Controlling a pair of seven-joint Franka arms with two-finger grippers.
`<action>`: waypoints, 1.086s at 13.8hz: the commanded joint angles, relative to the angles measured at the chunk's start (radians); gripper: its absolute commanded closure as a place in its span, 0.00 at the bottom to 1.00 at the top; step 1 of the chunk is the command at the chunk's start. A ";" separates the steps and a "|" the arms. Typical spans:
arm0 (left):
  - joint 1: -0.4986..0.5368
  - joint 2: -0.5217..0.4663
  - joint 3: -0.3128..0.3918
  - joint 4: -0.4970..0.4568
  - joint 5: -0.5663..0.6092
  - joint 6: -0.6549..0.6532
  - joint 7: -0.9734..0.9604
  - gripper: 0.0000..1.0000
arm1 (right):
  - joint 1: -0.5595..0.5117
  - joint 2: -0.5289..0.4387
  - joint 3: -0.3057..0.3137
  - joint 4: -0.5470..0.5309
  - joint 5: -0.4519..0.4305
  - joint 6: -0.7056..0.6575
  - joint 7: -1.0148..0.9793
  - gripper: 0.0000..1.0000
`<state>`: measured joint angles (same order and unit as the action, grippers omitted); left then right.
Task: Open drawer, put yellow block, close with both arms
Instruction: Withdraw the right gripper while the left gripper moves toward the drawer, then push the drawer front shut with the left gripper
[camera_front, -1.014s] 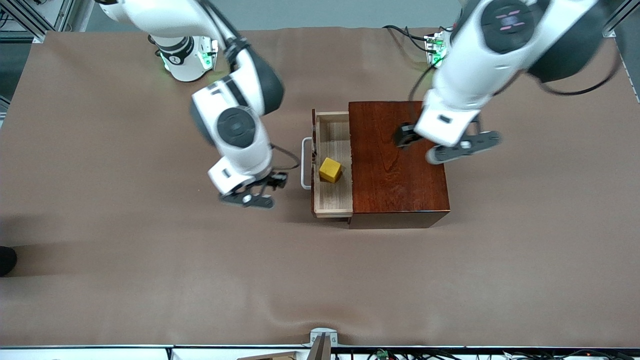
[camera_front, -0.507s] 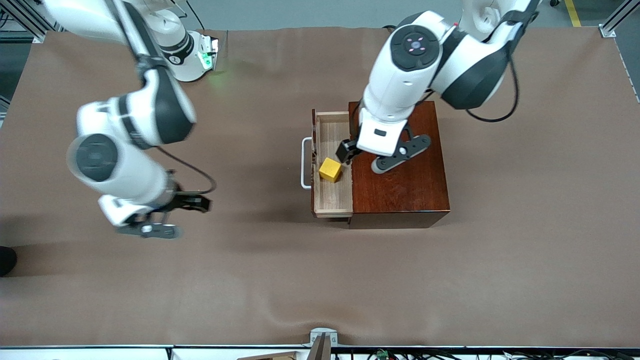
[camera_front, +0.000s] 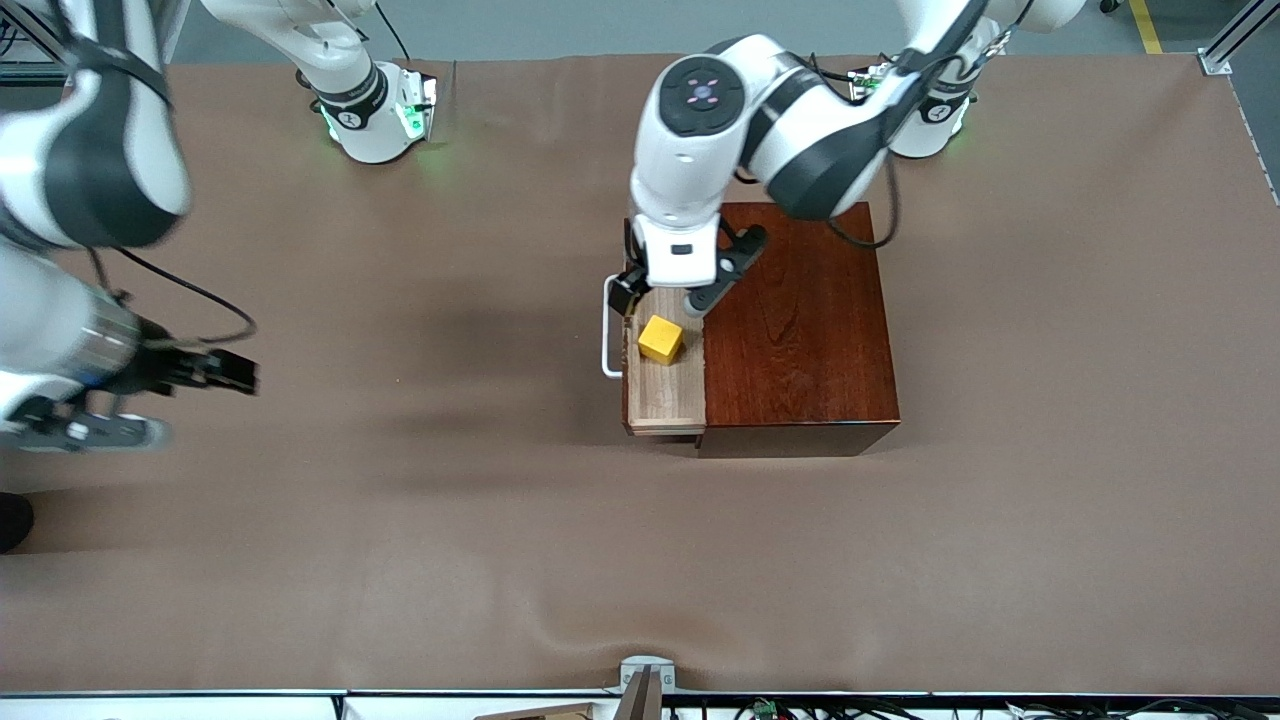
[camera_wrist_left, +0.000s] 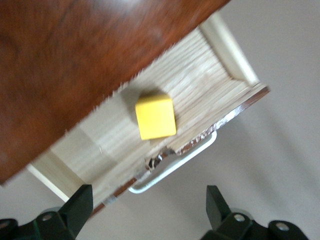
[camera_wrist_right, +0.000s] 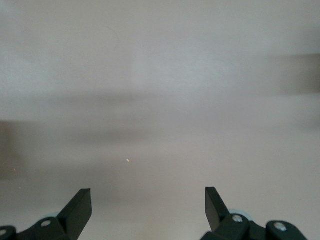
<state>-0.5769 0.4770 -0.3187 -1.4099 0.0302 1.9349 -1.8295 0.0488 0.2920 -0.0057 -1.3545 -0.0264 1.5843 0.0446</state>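
Observation:
The drawer (camera_front: 665, 392) is pulled out of the dark reddish-brown box (camera_front: 800, 330), its white handle (camera_front: 607, 345) toward the right arm's end. The yellow block (camera_front: 660, 339) lies in the tray. My left gripper (camera_front: 665, 294) is open and empty, up over the tray's front edge and handle, apart from the block. In the left wrist view the block (camera_wrist_left: 155, 117) lies in the tray (camera_wrist_left: 200, 80), the handle (camera_wrist_left: 175, 167) shows between the left gripper's (camera_wrist_left: 146, 210) spread fingers. My right gripper (camera_front: 160, 402) is open and empty over bare table at the right arm's end; the right wrist view (camera_wrist_right: 146, 207) shows only cloth.
The brown table cloth (camera_front: 640, 560) covers the table. The two green-lit arm bases (camera_front: 375, 115) stand along the edge farthest from the front camera. A dark object (camera_front: 12, 520) lies at the table's edge near the right arm's end.
The left arm swung from above the box top to above the drawer front and handle. The right arm swung away from the drawer toward its end of the table. The block has not moved.

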 joint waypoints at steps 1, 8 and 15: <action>-0.049 0.070 0.012 0.032 0.036 0.054 -0.182 0.00 | -0.043 -0.088 0.024 -0.032 -0.012 -0.049 -0.015 0.00; -0.115 0.187 0.033 0.042 0.099 0.157 -0.669 0.00 | -0.080 -0.259 0.023 -0.141 -0.001 -0.092 -0.022 0.00; -0.144 0.219 0.075 0.036 0.186 0.171 -0.763 0.00 | -0.086 -0.303 0.013 -0.172 0.000 -0.090 -0.020 0.00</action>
<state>-0.6939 0.6745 -0.2563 -1.3950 0.1370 2.0960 -2.5411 -0.0161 0.0188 -0.0065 -1.4921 -0.0261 1.4842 0.0319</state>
